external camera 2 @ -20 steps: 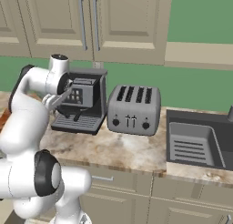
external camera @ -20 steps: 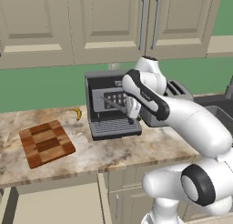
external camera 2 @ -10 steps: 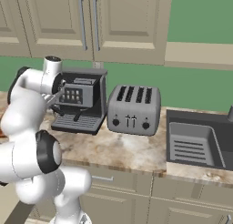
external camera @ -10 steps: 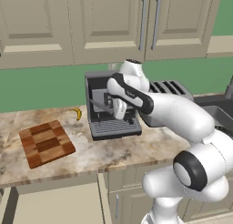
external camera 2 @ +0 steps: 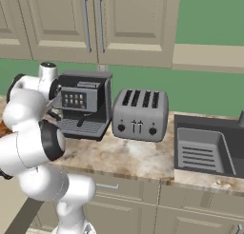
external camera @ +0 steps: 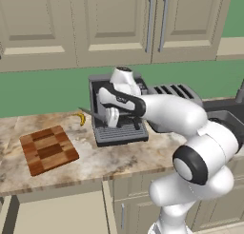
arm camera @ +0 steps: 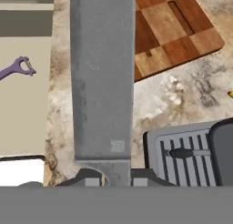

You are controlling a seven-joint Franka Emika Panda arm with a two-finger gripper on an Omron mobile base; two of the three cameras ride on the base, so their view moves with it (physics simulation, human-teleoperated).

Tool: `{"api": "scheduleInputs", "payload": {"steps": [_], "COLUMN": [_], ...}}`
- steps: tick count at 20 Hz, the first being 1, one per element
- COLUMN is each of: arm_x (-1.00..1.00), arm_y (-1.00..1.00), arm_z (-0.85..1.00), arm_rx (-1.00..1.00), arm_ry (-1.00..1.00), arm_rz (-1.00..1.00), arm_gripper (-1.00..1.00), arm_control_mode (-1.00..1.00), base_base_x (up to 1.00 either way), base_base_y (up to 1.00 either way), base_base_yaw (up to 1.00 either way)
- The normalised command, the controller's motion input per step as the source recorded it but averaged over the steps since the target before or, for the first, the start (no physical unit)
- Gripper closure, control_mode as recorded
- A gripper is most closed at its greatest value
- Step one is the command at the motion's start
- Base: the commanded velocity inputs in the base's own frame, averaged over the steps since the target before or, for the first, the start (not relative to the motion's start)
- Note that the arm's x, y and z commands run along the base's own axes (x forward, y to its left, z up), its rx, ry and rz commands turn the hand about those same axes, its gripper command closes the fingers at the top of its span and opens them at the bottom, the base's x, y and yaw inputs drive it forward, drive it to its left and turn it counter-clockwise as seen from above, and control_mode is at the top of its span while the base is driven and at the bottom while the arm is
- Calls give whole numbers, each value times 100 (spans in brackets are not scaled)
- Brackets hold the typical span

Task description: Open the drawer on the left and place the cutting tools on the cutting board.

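Looking forward from behind-left and behind-right, sharing the coffee machine (external camera: 116,112) beside the gripper (external camera: 112,118); hand view close above counter (arm camera: 177,93).

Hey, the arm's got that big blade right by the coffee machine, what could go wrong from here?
1. The gripper grips the long grey blade at one end only, so it might twist or slip before reaching the cutting board.
2. The hand sits close to the coffee machine; a swing toward the board could clip it.
3. The purple tool lies in the open drawer and could get left behind.
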Motion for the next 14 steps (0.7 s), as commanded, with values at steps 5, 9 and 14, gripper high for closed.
{"api": "scheduleInputs", "payload": {"steps": [5, 9, 14], "arm_x": [7, 2, 5], "arm_y": [32, 27, 24], "arm_z": [-28, -23, -23], "arm_rx": [-2, -1, 0], "arm_ry": [-5, -5, -4], "arm_rz": [0, 0, 0], "arm_gripper": [100, 100, 100], "arm_control_mode": [-100, -100, -100], "base_base_x": [0, 0, 0], "base_base_y": [0, 0, 0], "base_base_yaw": [0, 0, 0]}}
